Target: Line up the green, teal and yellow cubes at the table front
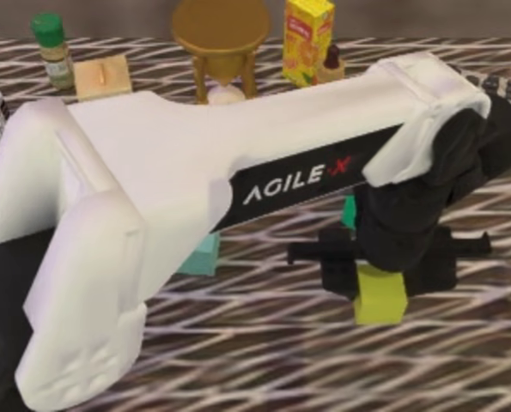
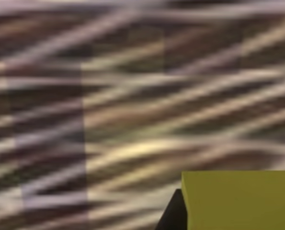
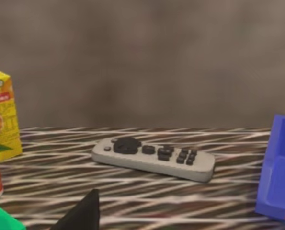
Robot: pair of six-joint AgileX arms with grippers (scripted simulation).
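Dark woven-streaked table (image 1: 264,343) carries two of three cubes, one of each colour. One yellow cube (image 1: 380,296) is at about four o'clock, held up off the table by the left gripper (image 1: 384,270). One teal cube (image 1: 199,256) peeks out at centre beneath the left arm. One green cube (image 1: 349,212) is mostly hidden at three o'clock. One remote (image 3: 153,158) lies near the right arm, whose gripper is hardly visible.

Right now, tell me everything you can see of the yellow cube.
The yellow cube is a small plain matte block, yellow-green, with sharp edges and no markings. It is held up off the table, right of centre, by the left hand, whose dark body covers its far side. The fingers grip it. The left wrist view shows one flat face.
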